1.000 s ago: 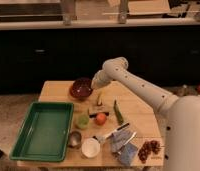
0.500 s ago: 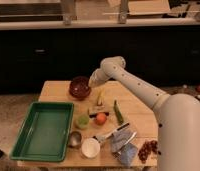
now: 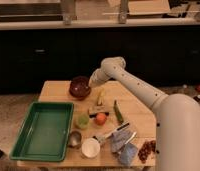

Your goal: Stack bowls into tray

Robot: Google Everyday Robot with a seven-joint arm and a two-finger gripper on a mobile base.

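While the white arm (image 3: 138, 90) reaches leftward across the far side of the wooden tabletop (image 3: 135, 112), its hand (image 3: 91, 80) sits at the right rim of the dark maroon bowl (image 3: 79, 87) — whether it is spread or pressed together cannot be told, and contact with the rim cannot be confirmed. This bowl stands near the far left corner of the tabletop, apart from the green tray (image 3: 42, 131), which lies at the near left with its floor bare. Just right of the tray are a small green cup (image 3: 82, 121) and an orange round object (image 3: 100, 118); nearer the front edge stand a small metal cup (image 3: 74, 138) and a white cup (image 3: 90, 148). A green vegetable (image 3: 118, 112), a crumpled blue-grey packet (image 3: 124, 145) and dark red grapes (image 3: 147, 149) occupy the right side.
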